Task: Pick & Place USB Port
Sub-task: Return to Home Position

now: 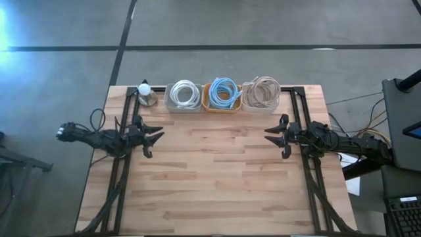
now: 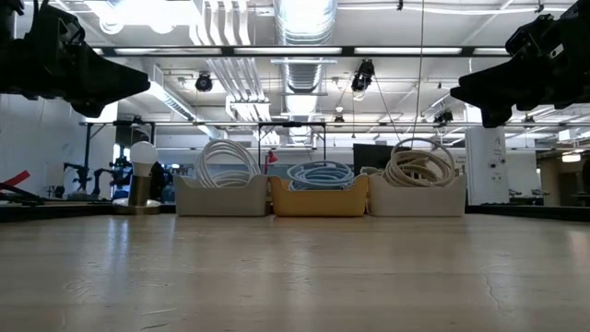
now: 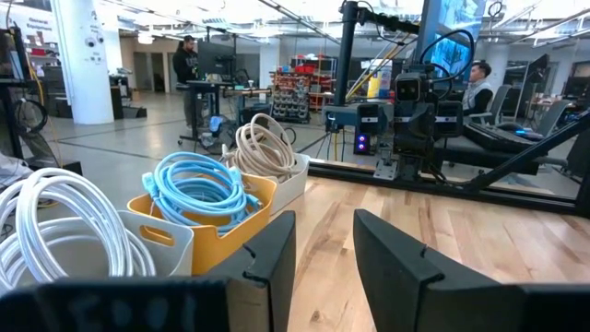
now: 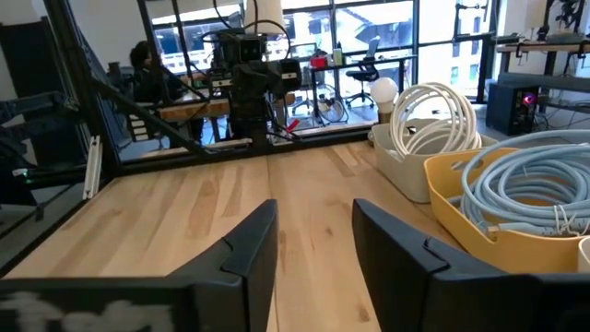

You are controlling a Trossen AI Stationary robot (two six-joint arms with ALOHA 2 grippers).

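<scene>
Three bins stand in a row at the table's far edge, each with a coiled cable: a white bin with a white coil [image 1: 183, 95], an orange bin with a blue coil [image 1: 223, 93], and a white bin with a beige coil [image 1: 261, 93]. My left gripper [image 1: 156, 137] hovers open above the table's left side, pointing right. My right gripper [image 1: 271, 135] hovers open above the right side, pointing left. Both are raised clear of the wood and hold nothing. In the left wrist view the blue coil [image 3: 198, 192] lies beyond the fingers, off to the left.
A small lamp with a white round bulb on a metal base [image 1: 145, 93] stands left of the bins at the far edge. Dark frame rails [image 1: 299, 118] run along both sides of the table. The wooden top [image 1: 217, 171] between the arms is bare. People sit at desks beyond the table.
</scene>
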